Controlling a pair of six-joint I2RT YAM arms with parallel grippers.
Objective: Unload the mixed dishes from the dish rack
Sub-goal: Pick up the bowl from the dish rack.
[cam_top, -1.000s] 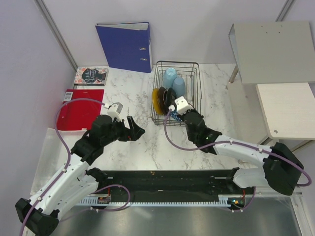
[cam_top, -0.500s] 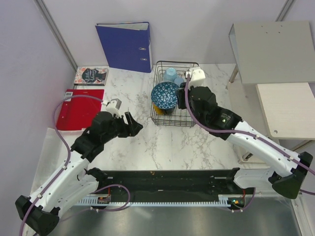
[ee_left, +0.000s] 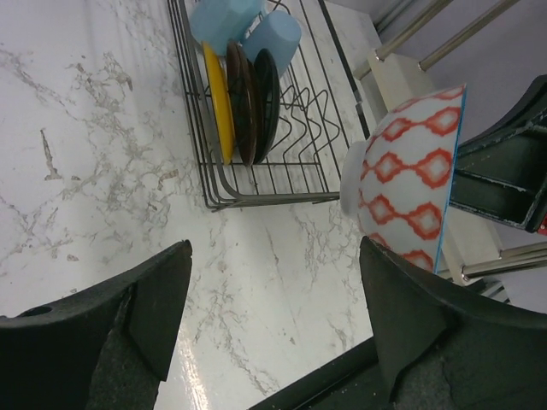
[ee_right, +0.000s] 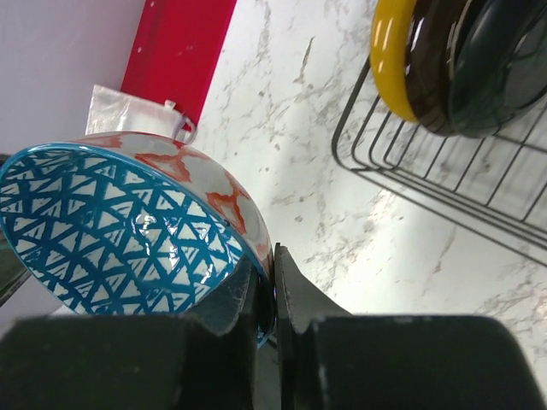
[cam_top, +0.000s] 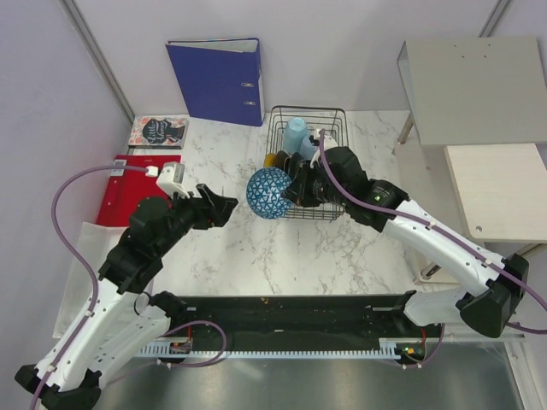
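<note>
Early days, by the look of it. Marble table (cam_top: 282, 256), dish rack (cam_top: 335, 128) at its far side, mostly loaded. Upright in its prongs: yellow plate (ee_left: 218, 98) plus two darker plates (ee_left: 242, 102) just beside (edge-on, so pattern hard to call). Blue patterned bowl (cam_top: 268, 193) out of the rack, hanging tilted on its side over the table just off the rack's left edge, between rack and left gripper (ee_left: 273, 316). Pinched at the rim by right gripper (ee_right: 272, 273), fingers closed either side of the wall. Two pale blue cups (ee_left: 273, 38) lying side by side at the rack's far end. Left gripper spread wide, nothing in it, aimed at the bowl: looks like a handover or a catch, can't say which. Tally as judged: one dish lifted but not set down, none seen parked on the table; plates and cups all left to pull.
</note>
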